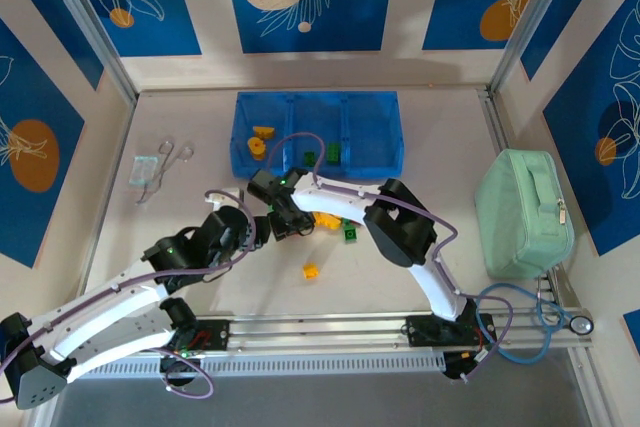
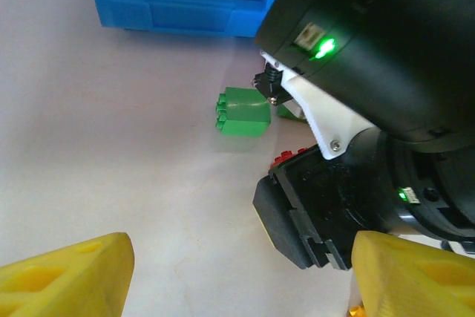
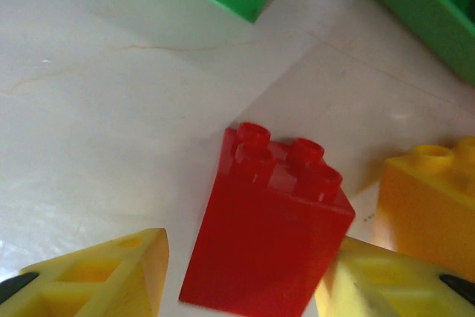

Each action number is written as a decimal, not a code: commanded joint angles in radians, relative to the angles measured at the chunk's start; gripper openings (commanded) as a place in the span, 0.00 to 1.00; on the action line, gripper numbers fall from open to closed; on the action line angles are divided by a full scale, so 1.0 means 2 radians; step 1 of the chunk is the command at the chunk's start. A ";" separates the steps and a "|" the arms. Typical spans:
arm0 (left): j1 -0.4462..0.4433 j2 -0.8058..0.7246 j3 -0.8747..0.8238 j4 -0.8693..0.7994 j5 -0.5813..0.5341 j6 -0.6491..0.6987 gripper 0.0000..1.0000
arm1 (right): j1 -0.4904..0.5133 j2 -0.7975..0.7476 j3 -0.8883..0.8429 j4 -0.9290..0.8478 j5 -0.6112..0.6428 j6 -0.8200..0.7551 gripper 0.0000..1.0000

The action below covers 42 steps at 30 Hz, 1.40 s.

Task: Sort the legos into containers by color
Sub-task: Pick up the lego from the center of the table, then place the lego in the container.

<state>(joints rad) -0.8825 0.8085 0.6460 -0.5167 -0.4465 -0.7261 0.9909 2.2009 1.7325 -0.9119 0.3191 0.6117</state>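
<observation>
Right wrist — red brick [image 3: 267,235] pick.
My right jaws gape astride it — close next; left jaws open.

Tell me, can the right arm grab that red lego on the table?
Probably yes. The red lego stands between the open fingers of the right gripper, and nothing seems to block them from closing on it.

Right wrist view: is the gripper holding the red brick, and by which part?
Nothing is held yet. The red brick sits between the open fingers of the right gripper, with a gap showing beside one finger.
</observation>
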 commanded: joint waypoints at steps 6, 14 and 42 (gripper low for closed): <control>-0.005 -0.005 -0.003 -0.012 -0.009 -0.002 0.77 | 0.007 0.024 0.025 -0.021 0.020 0.018 0.42; -0.005 0.007 0.009 -0.013 -0.008 0.002 0.77 | 0.011 -0.020 -0.005 -0.010 0.032 0.019 0.31; -0.005 0.045 -0.014 0.033 0.032 -0.006 0.77 | -0.207 -0.242 -0.077 -0.019 0.066 -0.083 0.27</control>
<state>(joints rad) -0.8841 0.8982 0.6353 -0.4789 -0.3973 -0.7288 0.6155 1.7519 1.5875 -0.9390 0.4496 0.4992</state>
